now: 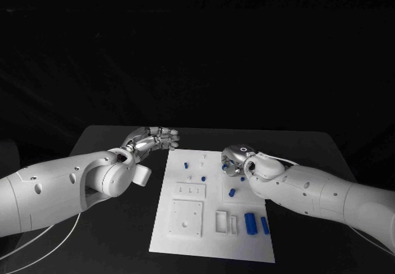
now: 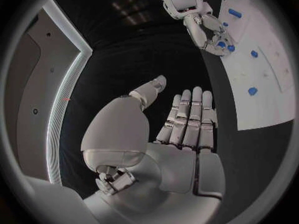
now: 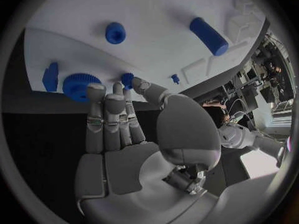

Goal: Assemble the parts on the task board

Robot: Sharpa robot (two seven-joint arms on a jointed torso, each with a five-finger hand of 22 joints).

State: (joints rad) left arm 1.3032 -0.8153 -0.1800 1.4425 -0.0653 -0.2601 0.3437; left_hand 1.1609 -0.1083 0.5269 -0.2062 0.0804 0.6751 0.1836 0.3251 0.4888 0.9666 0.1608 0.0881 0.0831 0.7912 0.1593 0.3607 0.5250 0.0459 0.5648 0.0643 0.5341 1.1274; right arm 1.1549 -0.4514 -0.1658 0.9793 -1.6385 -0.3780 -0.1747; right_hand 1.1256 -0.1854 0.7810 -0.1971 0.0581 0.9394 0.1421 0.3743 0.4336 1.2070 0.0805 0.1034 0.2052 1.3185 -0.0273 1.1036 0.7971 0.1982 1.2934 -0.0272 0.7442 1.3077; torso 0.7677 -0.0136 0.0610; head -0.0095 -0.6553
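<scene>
Right hand (image 3: 118, 129) fingers curved, holding nothing, tips at blue gear (image 3: 79, 86) on task board (image 3: 162, 40), left hand (image 2: 181, 129) flat, empty, beside board

The board (image 1: 212, 228) lies between the hands. The right hand's (image 1: 234, 161) fingertips (image 3: 96, 90) touch a gear (image 3: 79, 84) on it; a peg (image 3: 116, 32) and cylinder (image 3: 209, 35) lie beyond them. The left hand (image 1: 156, 138) is beside the board's far corner.

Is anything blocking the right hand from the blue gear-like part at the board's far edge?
Nothing visible. In the right wrist view the right hand has its fingers curved right at the blue toothed part on the task board, no object between.
</scene>
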